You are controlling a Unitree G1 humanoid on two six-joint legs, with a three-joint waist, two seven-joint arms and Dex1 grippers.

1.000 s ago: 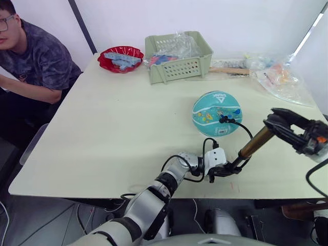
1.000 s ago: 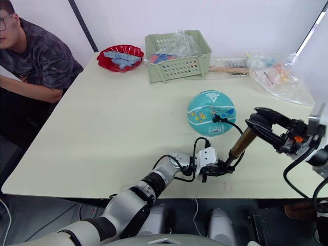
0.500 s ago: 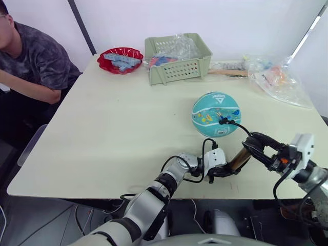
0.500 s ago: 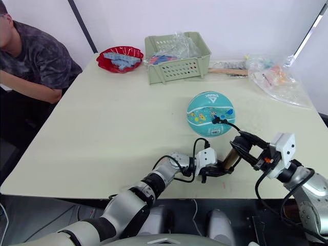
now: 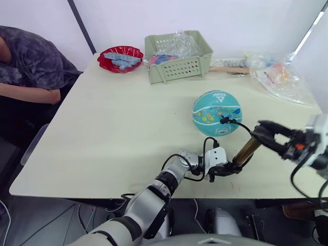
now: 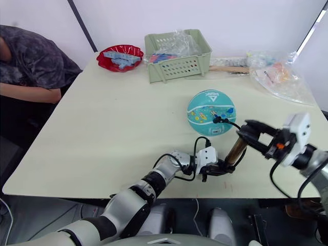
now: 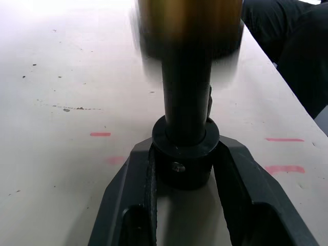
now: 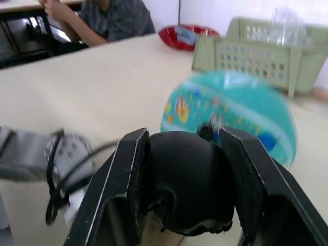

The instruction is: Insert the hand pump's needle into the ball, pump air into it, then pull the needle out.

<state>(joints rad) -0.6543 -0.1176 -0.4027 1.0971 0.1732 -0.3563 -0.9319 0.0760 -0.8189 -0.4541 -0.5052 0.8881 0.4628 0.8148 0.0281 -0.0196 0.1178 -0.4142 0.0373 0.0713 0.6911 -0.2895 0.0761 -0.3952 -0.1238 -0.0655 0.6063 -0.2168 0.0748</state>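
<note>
Both of my claws are clamped on the hand pump point(image 5: 248, 149): my left gripper point(image 5: 227, 169) grips its black lower end near the table's point(image 5: 113, 123) front edge, my right gripper point(image 5: 262, 131) pinches the black top cap. I see the ball point(image 5: 217, 113) on the table just beyond, the thin hose point(image 5: 241, 124) arching to the needle point(image 5: 222, 121) seated in its near side.

The needle point(image 5: 221, 121) seems buried in the ball point(image 5: 217, 113).
</note>
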